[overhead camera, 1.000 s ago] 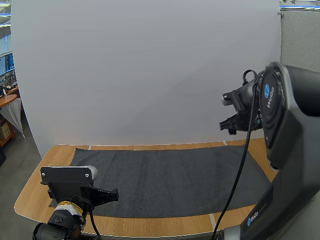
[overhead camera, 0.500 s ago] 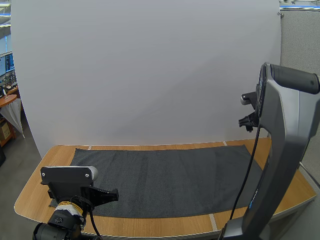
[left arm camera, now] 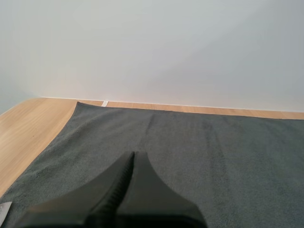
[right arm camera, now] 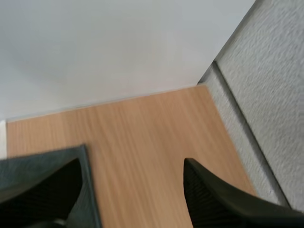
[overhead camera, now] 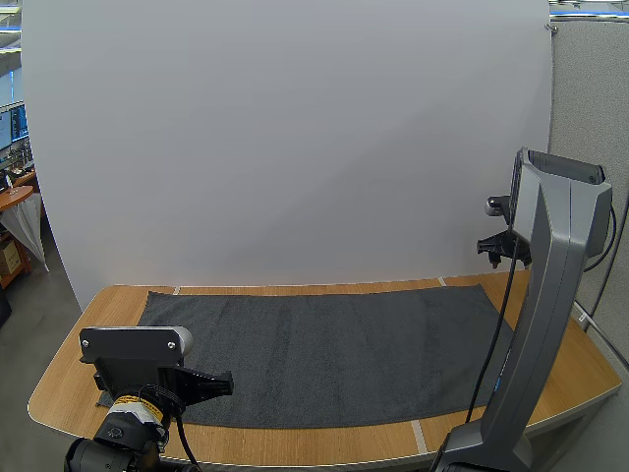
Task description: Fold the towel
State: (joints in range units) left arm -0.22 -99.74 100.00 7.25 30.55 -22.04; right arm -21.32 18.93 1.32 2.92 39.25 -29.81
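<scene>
High view showed the towel [overhead camera: 324, 354] spread flat and unfolded across the frame's lower middle on the tabletop [overhead camera: 69, 383]; every fold was left to do. The left jaws lay shut together, empty, over its near left edge; the right jaws stood wide apart, empty, high above its far right corner. Nothing seemed to block either.

We read no text, label, brand, number or sign anywhere. Dark towel [overhead camera: 324, 354] plain to us; desk [overhead camera: 64, 388] wood unmarked; grey casing of right arm [overhead camera: 550, 295] bore nothing we could read.
</scene>
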